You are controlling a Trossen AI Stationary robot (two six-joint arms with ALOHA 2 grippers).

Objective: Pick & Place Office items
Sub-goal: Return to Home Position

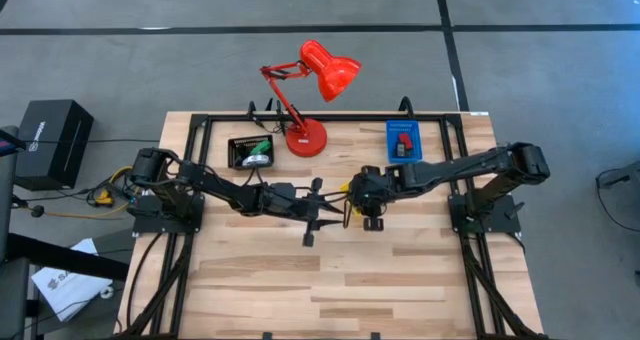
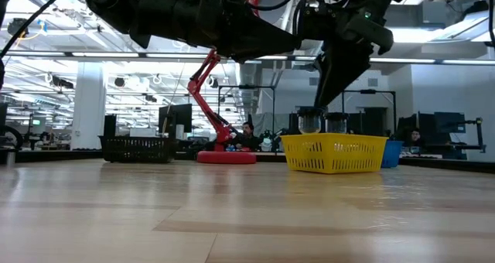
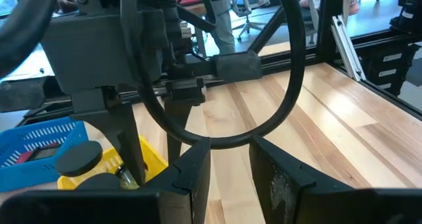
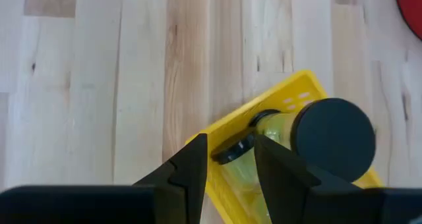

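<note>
A yellow tray [image 4: 280, 100] sits mid-table, mostly hidden under my right arm in the high view; it is plain in the low view [image 2: 334, 155]. In it stands a pale, see-through cylinder with a round black top [image 4: 333, 138], and a smaller black-capped thing [image 4: 236, 148] lies beside it. My right gripper [image 4: 231, 165] points down over the tray's corner, open, with its fingertips either side of that smaller thing. My left gripper [image 3: 231, 174] hovers level just left of the tray [image 1: 318, 208], open by a narrow gap and holding nothing.
A blue tray [image 1: 404, 140] with a red and a black block lies toward the far right. A black tray [image 1: 252, 152] holding a green thing lies far left of centre. The red desk lamp [image 1: 306, 138] stands between them. Bare wood fills the near half.
</note>
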